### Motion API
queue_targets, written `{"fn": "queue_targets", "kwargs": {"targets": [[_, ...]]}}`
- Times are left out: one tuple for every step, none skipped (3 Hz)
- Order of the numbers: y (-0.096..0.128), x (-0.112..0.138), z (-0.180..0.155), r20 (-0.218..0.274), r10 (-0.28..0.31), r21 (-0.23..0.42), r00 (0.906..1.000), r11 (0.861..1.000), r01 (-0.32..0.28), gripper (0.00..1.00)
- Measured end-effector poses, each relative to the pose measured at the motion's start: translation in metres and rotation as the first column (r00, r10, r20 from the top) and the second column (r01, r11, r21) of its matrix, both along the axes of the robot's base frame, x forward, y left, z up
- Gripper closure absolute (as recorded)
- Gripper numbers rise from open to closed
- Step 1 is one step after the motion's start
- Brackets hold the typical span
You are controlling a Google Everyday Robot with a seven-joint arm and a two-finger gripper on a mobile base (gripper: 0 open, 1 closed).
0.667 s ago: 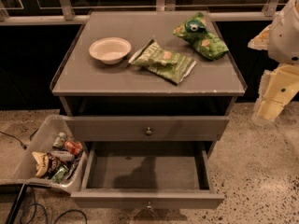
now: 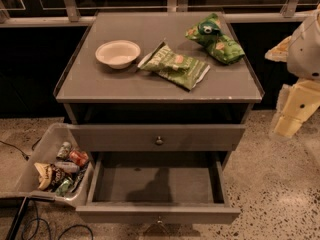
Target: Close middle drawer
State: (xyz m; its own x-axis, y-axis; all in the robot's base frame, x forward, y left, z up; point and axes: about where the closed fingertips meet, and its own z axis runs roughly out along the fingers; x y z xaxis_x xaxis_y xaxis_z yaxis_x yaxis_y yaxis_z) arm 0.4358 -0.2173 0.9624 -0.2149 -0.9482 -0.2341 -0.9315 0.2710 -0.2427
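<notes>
The grey square-topped wooden cabinet (image 2: 150, 86) fills the middle of the frame. It stands on a speckled stone floor (image 2: 280, 184), against a dark railed backdrop along the top edge. Below its top is a dark gap whose inside is too shadowed to read.

The grey middle drawer (image 2: 200, 215) sits at the lower centre, pulled far out toward the bottom edge. Its plain box interior is bare apart from a dark shadow on the floor panel. Its flat front runs along the bottom of the frame, and the small knob there is in view. Anything lower on the cabinet is hidden beneath it.

Above it, the grey upper drawer (image 2: 115, 137) is nearly pushed in and has a small round metal knob (image 2: 159, 140) at its centre.

At the right edge, the white robot arm (image 2: 306, 46) is cut off by the frame. The pale cream gripper (image 2: 292, 113) hangs below it, well apart from the cabinet and higher than the cabinet top. It stands fully open.

In the lower left, a clear plastic bin (image 2: 45, 146) touches the middle drawer's side. It holds cans and wrappers too jumbled to tell apart.

On the cabinet top, a green snack bag (image 2: 175, 66) lies flat at the centre. A second, crumpled green bag (image 2: 216, 39) is at the upper right, and a shallow white bowl (image 2: 118, 53) is just left of the flat bag.

Dark cables (image 2: 50, 230) trail off the bottom left corner.
</notes>
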Motion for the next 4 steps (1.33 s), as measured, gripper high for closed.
{"fn": "queue_targets", "kwargs": {"targets": [[-0.004, -0.005, -0.028, 0.018, 0.005, 0.065, 0.9998, 0.998, -0.006, 0.00], [-0.001, -0.005, -0.067, 0.038, 0.013, 0.124, 0.9992, 0.992, -0.017, 0.19], [0.003, -0.006, -0.112, 0.032, 0.023, 0.167, 0.9992, 0.986, -0.028, 0.42], [0.001, -0.006, -0.164, -0.014, 0.012, 0.182, 0.9998, 0.983, -0.009, 0.65]]}}
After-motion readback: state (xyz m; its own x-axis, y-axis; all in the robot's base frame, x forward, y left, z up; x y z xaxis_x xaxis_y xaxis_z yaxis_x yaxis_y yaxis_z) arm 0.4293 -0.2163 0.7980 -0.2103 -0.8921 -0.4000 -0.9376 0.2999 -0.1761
